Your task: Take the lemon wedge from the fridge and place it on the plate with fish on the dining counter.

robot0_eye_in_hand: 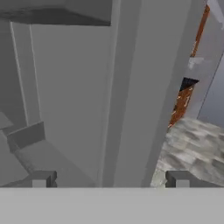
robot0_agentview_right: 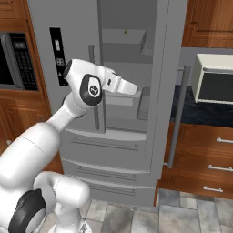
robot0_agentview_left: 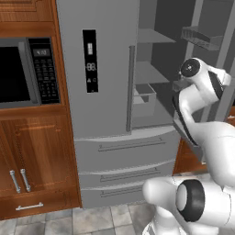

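The fridge (robot0_agentview_left: 101, 69) is tall grey steel; its left door is closed and its right door (robot0_agentview_right: 170, 68) is swung open, showing grey shelves. The lemon wedge (robot0_agentview_right: 126, 31) is a tiny yellow-green speck on an upper shelf deep inside. My gripper (robot0_agentview_right: 134, 88) is in front of the opening at mid height, well below the wedge. In the hand view my gripper (robot0_eye_in_hand: 109, 180) is open, its fingertips (robot0_eye_in_hand: 43, 179) wide apart with nothing between them, facing the inner side of the open fridge (robot0_eye_in_hand: 131, 87) door. The plate and the dining counter are out of view.
A black microwave (robot0_agentview_left: 23, 69) sits in wooden cabinets left of the fridge. A white box-like appliance (robot0_agentview_right: 214, 84) stands on a dark counter to the right, behind the open door. A crisper bin (robot0_agentview_left: 143, 98) and a door bin (robot0_agentview_left: 202, 37) lie inside. Tiled floor (robot0_agentview_right: 182, 214) below.
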You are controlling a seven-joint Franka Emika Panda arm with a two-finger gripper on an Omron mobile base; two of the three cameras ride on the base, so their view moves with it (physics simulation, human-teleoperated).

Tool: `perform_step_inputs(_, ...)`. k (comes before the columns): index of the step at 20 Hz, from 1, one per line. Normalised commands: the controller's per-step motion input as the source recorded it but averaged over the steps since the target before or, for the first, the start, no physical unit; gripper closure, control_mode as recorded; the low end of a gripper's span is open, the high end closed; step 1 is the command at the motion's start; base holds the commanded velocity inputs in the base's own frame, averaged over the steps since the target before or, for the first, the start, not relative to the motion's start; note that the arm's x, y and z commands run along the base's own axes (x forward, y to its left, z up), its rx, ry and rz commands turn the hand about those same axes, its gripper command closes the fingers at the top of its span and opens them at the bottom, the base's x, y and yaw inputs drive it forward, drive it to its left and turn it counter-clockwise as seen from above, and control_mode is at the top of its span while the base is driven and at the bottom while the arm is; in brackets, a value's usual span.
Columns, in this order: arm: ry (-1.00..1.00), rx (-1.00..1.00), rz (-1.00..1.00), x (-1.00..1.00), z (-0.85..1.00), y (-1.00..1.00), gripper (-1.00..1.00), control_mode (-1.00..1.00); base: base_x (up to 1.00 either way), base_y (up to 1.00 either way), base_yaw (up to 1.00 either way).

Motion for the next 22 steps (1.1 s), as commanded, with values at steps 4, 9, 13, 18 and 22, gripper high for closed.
perform_step_inputs(4, 0.01, 0.0, 0.38, -0.19, 0.26, 1.0, -1.0, -1.0, 0.0, 0.0, 0.0)
perform_step_inputs(9, 0.07, 0.01, 0.46, -0.07, 0.11, 1.0, -1.0, -1.0, 0.0, 0.0, 0.0)
perform_step_inputs(13, 0.13, 0.07, 0.47, 0.0, 0.01, 1.0, -1.0, -1.0, 0.0, 0.0, 0.0)
perform_step_inputs(18, 0.02, 0.21, 0.29, 0.0, -0.06, 0.89, -1.0, -1.0, 0.0, 0.0, 0.0)
perform_step_inputs(22, -0.01, 0.28, 0.0, 0.0, -0.08, 0.31, -1.0, -1.0, 0.0, 0.0, 0.0)
